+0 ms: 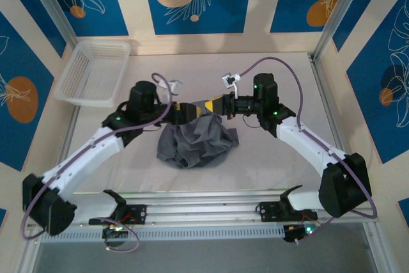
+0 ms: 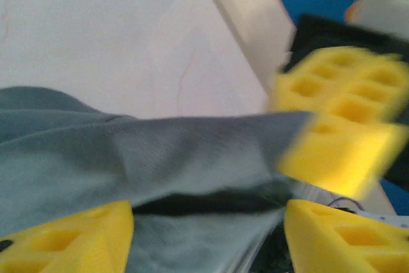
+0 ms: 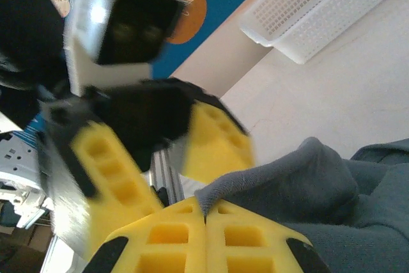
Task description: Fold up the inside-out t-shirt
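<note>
White table [image 1: 268,164] holds the bunched inside-out t-shirt [image 1: 198,142]; right gripper [image 3: 206,212] pinches a fold tight, likely to lift it; left gripper [image 2: 209,212] stands wide around the cloth.

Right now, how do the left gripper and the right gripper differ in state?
The left gripper has its jaws wide apart; the right gripper has them pressed together. The right gripper pinches a fold of the inside-out t-shirt, while cloth merely lies unclamped in the left gripper's open gap. Both have yellow fingers, and they meet close together above the bunched shirt at mid-table.
</note>
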Robot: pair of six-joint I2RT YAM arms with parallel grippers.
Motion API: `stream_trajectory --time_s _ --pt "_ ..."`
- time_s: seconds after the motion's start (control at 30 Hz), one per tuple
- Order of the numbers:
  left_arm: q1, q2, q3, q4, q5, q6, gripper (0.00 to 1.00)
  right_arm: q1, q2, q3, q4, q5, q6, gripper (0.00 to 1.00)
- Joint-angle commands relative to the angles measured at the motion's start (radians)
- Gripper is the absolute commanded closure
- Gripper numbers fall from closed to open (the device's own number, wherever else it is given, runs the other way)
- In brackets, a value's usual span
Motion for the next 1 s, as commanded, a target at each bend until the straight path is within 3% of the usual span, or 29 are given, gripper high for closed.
stream_trajectory --time_s 0.0,0.2,0.3,0.4,0.47,0.57,0.6,0.73,0.9,0.97 --pt "-0.028 0.07 0.045 0.071 -0.039 0.005 0.32 0.01 -0.006 0.034 -0.017 -0.007 -0.007 1.0" --pt "-0.023 0.14 0.058 0.09 -0.21 -0.004 0.33 0.022 -0.028 0.027 -0.022 -0.01 0.008 1.0" --pt "-0.009 0.167 0.067 0.099 -0.241 -0.034 0.38 0.025 -0.032 0.017 -0.023 -0.012 0.022 1.0" --pt "0.012 0.177 0.053 0.117 -0.247 -0.066 0.48 0.026 -0.042 0.006 -0.037 0.006 0.034 1.0" --pt "0.03 0.166 0.031 0.148 -0.231 -0.085 0.65 0.023 -0.048 -0.002 -0.052 0.026 0.042 1.0" --pt "0.062 0.142 0.011 0.169 -0.173 -0.094 0.97 0.011 -0.057 -0.001 -0.117 0.094 0.058 1.0" --pt "0.076 0.131 0.006 0.168 -0.149 -0.093 1.0 0.002 -0.059 0.001 -0.157 0.133 0.061 1.0" --pt "0.131 0.09 0.021 0.159 0.006 -0.1 1.0 -0.054 -0.057 -0.02 -0.284 0.272 0.037 1.0" --pt "0.15 0.116 0.156 0.089 0.295 -0.108 1.0 -0.081 -0.038 -0.06 -0.374 0.39 -0.102 1.0" --pt "0.147 0.148 0.226 0.014 0.403 -0.095 1.0 -0.075 -0.047 -0.045 -0.382 0.383 -0.146 0.9"
